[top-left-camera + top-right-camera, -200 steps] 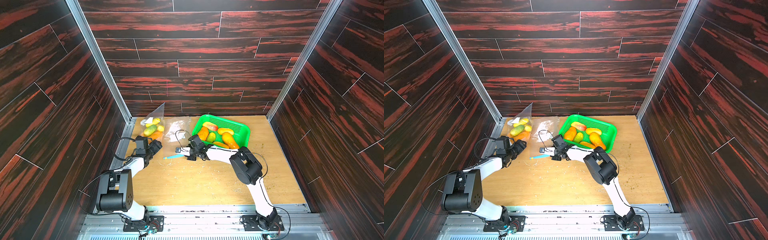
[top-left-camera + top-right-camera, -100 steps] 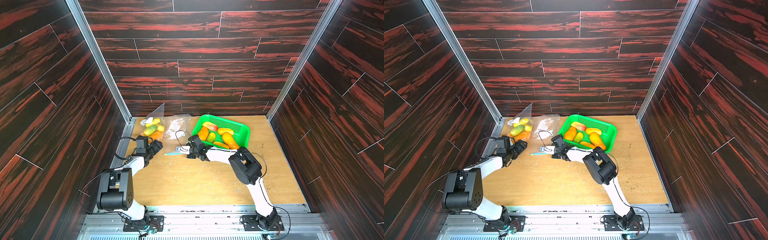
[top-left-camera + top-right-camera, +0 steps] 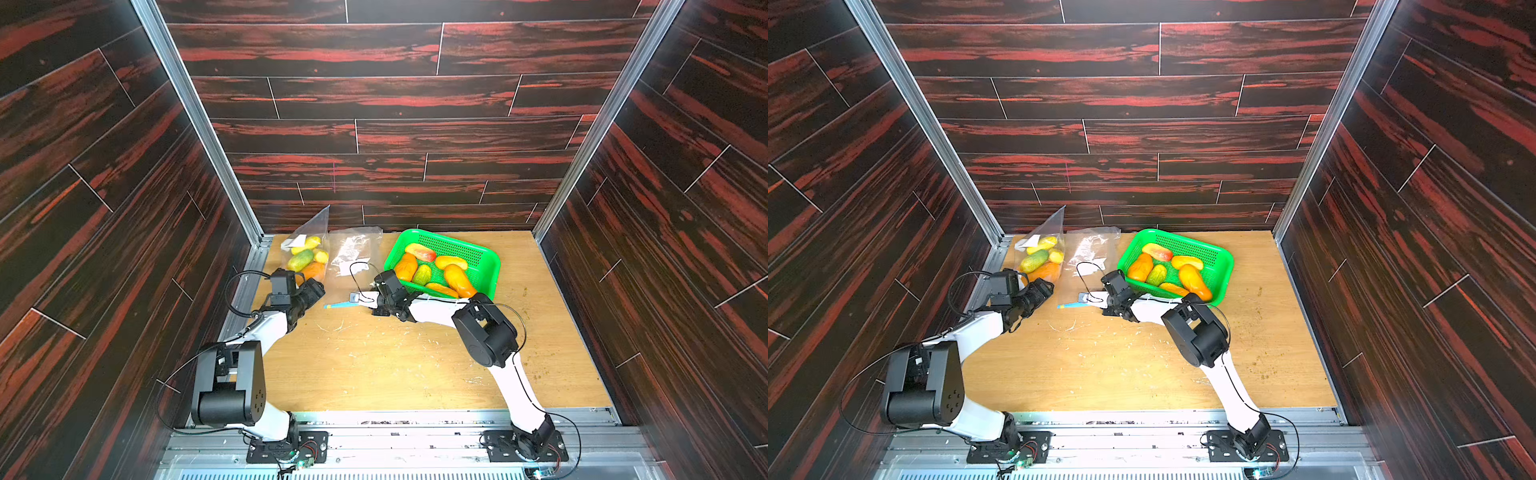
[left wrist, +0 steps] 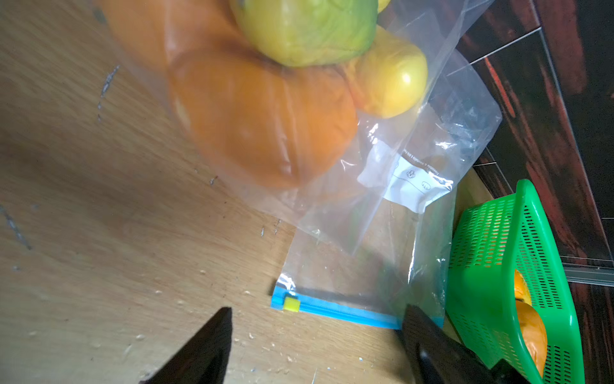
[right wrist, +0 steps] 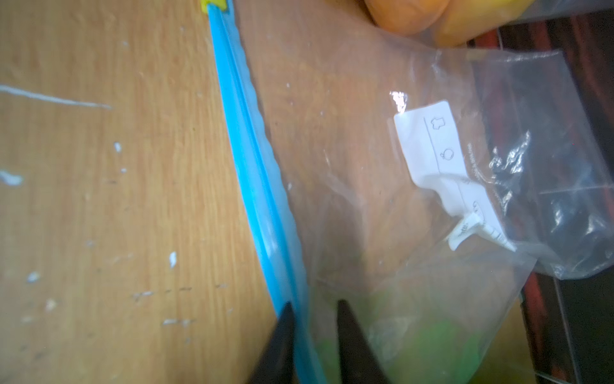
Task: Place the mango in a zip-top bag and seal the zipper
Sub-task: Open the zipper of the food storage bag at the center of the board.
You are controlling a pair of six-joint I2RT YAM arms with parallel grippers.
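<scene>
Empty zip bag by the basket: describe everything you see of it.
The bag is clear crinkled plastic, apparently empty, lying on the table between the filled bag and the green basket. It bears a white label. Its blue zipper strip runs along the near edge, yellow slider at the left arm's end. The right gripper straddles the opposite end; pinching is unclear.

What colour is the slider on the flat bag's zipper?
Yellow slider on a blue zipper strip; clearest in the left wrist view.

Green mesh-holed basket [image 3: 457, 246]; orange, yellow and green mangoes [image 3: 457, 279]; clear bag [image 5: 332, 149], blue zipper strip [image 5: 252, 166], yellow slider [image 4: 291, 304]; dark walls [image 3: 374, 104] streaked red.
</scene>
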